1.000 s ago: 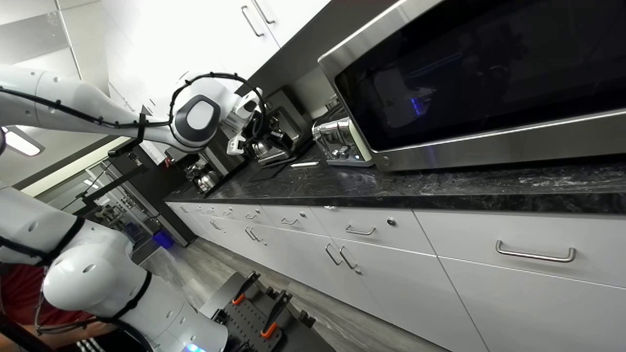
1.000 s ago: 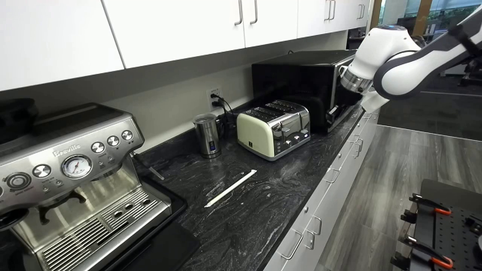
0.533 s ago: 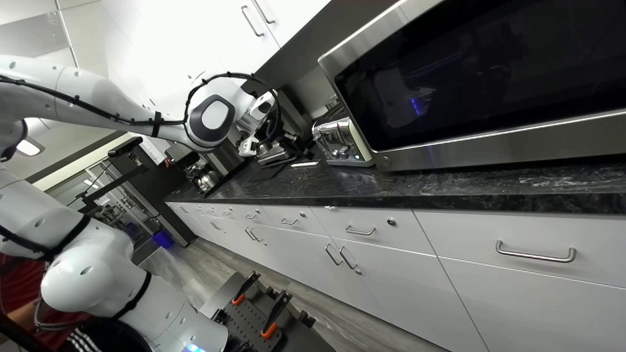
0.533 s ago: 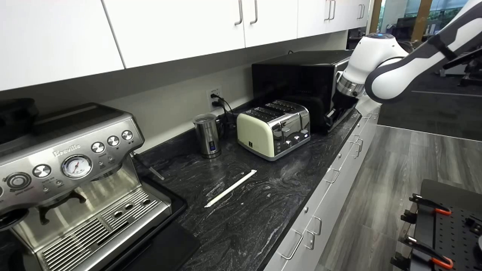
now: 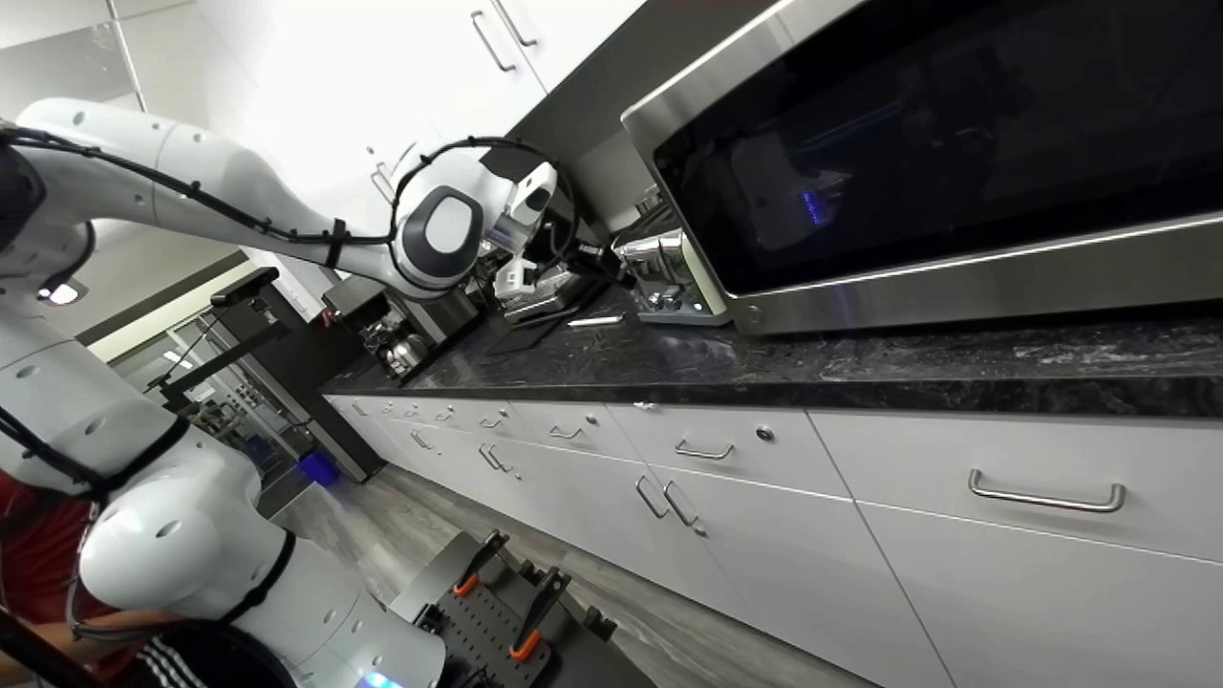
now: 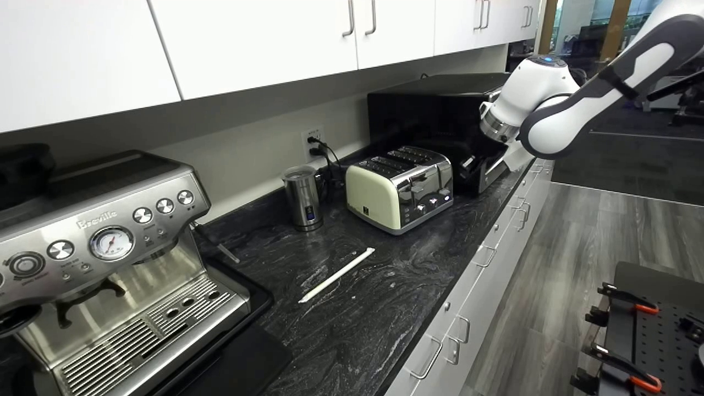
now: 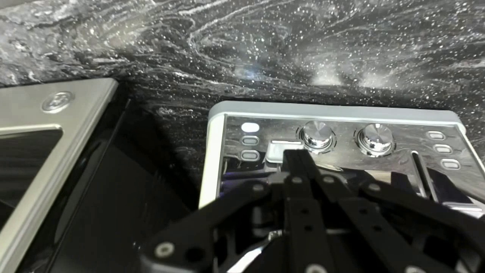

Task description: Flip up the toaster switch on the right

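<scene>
Dark, white-veined bench [image 7: 322, 41] across twelve o'clock of the wrist view, microwave [image 7: 94, 197] at eight. See the toaster [image 7: 348, 155] toward three, base edge toward twelve, long axis close to nine-to-three. Reaching in from six o'clock, fingertips pressed together on nothing visible: the tool [image 7: 302, 155]. Just off those tips at ten o'clock, partly covered by them, find a switch [image 7: 279, 149], presumably the right-hand one, being next to the microwave. Cannot tell touching from apart. Looks set low, near the base; so judge the coming move to need the tips round its twelve-o'clock side, then a push toward six.

In an exterior view, follow the only arm [image 5: 220, 172] to the tool, toaster [image 5: 672, 277] at three o'clock from it, just beside or slightly overlapped. Against half a second earlier, note the tool shifted toward three, closer in; see no shift in the toaster.

In an exterior view, find the tool against the dark microwave, toaster [image 6: 400, 191] between eight and nine o'clock from it. Note a shift toward nine since half a second earlier, toaster unmoved. Cannot make out the fingertips there.
</scene>
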Motion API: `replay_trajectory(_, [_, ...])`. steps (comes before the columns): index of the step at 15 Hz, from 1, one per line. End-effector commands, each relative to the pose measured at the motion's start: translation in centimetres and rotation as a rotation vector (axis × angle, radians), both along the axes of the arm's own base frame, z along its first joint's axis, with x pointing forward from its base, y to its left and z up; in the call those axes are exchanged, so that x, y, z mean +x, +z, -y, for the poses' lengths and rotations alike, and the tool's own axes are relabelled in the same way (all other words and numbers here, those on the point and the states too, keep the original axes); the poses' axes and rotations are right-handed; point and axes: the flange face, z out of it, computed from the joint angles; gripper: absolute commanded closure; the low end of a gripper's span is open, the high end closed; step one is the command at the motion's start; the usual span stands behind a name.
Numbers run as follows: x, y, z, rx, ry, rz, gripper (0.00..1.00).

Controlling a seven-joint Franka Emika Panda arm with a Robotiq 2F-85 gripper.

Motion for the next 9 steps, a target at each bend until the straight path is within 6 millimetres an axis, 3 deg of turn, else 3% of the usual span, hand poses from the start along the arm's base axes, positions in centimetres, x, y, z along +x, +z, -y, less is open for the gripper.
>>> replay_trajectory(1, [2.7, -2.2, 2.5, -0.014, -0.044, 0.014, 1.0])
replay_trajectory(5, [3.6, -4.2, 4.5, -0.007, -0.095, -0.032, 1.0])
replay_trajectory(9, [3.7, -6.3, 3.9, 0.018, -0.086, -0.096, 1.0])
